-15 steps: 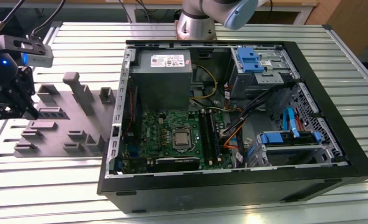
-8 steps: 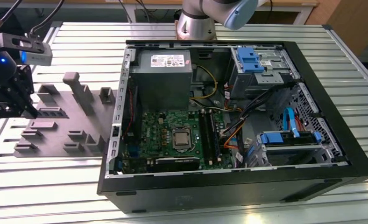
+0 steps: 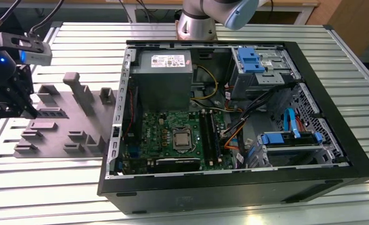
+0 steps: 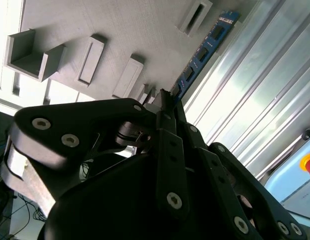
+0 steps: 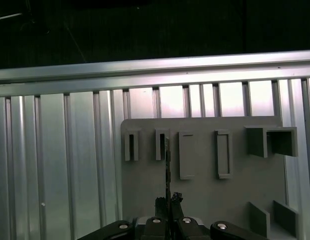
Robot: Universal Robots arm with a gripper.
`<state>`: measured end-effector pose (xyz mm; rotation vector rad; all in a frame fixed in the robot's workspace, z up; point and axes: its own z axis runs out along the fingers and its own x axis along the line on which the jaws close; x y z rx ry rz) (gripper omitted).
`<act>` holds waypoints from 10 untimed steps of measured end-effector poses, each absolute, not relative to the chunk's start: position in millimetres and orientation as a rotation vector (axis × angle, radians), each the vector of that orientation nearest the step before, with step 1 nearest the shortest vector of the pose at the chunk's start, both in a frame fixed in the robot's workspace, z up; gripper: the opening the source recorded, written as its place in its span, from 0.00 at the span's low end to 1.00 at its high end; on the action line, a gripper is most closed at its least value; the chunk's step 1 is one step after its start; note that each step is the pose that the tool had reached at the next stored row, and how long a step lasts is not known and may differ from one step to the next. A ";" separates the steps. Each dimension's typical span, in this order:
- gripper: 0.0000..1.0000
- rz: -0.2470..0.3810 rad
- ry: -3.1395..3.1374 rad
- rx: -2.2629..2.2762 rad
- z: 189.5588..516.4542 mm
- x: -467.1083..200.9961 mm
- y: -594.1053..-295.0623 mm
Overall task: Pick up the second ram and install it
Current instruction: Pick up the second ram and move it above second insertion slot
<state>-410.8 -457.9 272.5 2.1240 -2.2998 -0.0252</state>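
Note:
My gripper (image 3: 29, 111) hangs over the grey holder plate (image 3: 78, 126) at the exterior view's left, beside the open computer case (image 3: 334, 154). It is shut on the second ram (image 4: 204, 47), a thin blue board with dark chips that sticks out from between the fingertips (image 4: 170, 107). In the first wrist view the ram (image 5: 167, 165) is seen edge-on, above the plate (image 5: 209, 195) and close to two narrow slot holders (image 5: 160, 145). The green motherboard (image 3: 172, 136) with its long black memory slots (image 3: 210, 136) lies inside the case.
Raised blocks and posts (image 3: 72, 84) stand on the holder plate. The case holds a grey power supply (image 3: 162, 70), blue drive brackets (image 3: 250, 58) and loose cables (image 3: 247, 112). The arm's base (image 3: 197, 21) stands behind the case on the ribbed metal table (image 3: 47, 192).

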 end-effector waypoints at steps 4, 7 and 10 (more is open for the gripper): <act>0.14 -0.025 -2.300 2.124 273.6 -410.8 -457.9; 0.14 -0.025 -2.300 2.124 274.6 -410.8 -457.9; 0.14 -0.025 -2.300 2.124 275.3 -410.8 -457.9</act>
